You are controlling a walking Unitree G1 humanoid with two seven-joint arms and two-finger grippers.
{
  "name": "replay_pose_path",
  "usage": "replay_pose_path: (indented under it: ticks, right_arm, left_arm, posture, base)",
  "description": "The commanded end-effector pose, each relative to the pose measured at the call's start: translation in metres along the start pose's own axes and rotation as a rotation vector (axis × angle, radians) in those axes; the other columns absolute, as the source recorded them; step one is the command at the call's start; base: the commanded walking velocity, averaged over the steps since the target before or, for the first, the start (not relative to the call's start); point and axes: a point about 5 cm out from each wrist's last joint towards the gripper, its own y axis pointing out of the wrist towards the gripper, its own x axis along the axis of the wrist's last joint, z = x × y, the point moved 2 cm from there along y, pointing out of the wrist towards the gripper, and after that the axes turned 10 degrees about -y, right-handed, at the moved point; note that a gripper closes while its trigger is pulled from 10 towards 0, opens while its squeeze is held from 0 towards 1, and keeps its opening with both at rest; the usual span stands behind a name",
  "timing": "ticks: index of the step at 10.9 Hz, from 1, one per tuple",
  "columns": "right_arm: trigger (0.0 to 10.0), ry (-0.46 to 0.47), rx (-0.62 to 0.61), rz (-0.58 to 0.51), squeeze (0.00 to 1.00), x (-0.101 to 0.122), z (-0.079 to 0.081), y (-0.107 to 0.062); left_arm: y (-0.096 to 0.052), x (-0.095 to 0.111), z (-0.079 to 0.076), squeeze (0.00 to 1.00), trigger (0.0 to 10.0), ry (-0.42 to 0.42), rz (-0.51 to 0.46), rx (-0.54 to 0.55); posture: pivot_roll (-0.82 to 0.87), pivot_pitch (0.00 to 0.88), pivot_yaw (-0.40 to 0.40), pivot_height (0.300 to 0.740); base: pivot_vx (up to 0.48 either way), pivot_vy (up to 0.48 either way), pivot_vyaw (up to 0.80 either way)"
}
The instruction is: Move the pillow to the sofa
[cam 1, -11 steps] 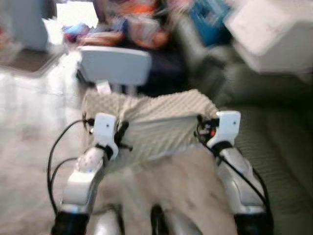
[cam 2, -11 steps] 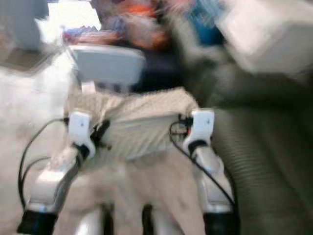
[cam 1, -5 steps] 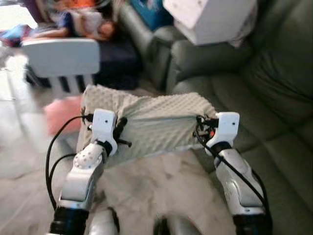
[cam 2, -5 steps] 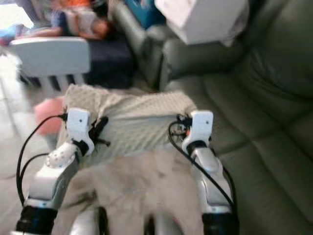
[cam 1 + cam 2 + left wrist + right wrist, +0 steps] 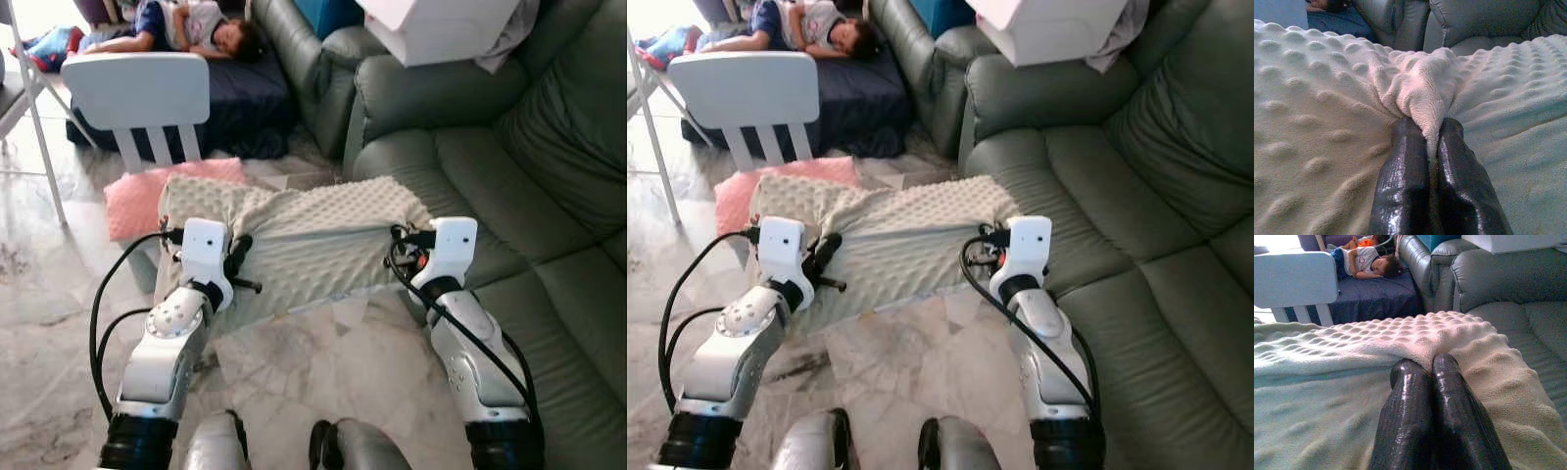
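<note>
A white chair [image 5: 137,93] with a pink cushion on its seat is seen on the marble floor [image 5: 39,323]. The pillow [image 5: 304,245] is held above that floor, pinched by the left gripper [image 5: 1431,129] and right gripper [image 5: 1425,366]. Just beside it to the right, a green sofa [image 5: 529,196] is seen.

Pillow [image 5: 304,245] near edge hidden behind both wrist housings; its underside can't be seen. Left gripper [image 5: 1431,132] fingertips buried in a pinched fold of fabric, right gripper [image 5: 1427,364] tips hidden against the pillow edge. White box [image 5: 441,24] on the sofa [image 5: 529,176] cut off at top edge. Pink cushion [image 5: 137,196] partly covered by the pillow.
</note>
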Motion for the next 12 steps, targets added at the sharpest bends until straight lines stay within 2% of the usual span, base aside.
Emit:
replay_pose_path:
  ticks: [1, 4, 12]
  right_arm:
    - [10.0, -0.008, -0.055, -0.016, 0.00, 0.0048, -0.0134, -0.0010]
    - [10.0, -0.006, -0.057, -0.013, 0.00, 0.0035, -0.0133, -0.0006]
    - [10.0, -0.010, -0.053, -0.009, 0.00, 0.0039, -0.0122, 0.0047]
  left_arm:
    - [-0.0026, 0.0059, 0.0092, 0.00, 10.0, 0.006, -0.021, 0.043]
    - [-0.0028, 0.0049, 0.0080, 0.00, 10.0, 0.007, -0.017, 0.038]
    - [0.0029, 0.0068, 0.0053, 0.00, 10.0, -0.005, -0.025, 0.021]
  posture:
    - [-0.02, 0.141, -0.079, 0.740]
    - [-0.02, 0.136, -0.074, 0.740]
    - [-0.02, 0.121, -0.072, 0.740]
  base:
    - [0.000, 0.000, 0.00]
    - [0.000, 0.000, 0.00]
    - [0.000, 0.000, -0.78]
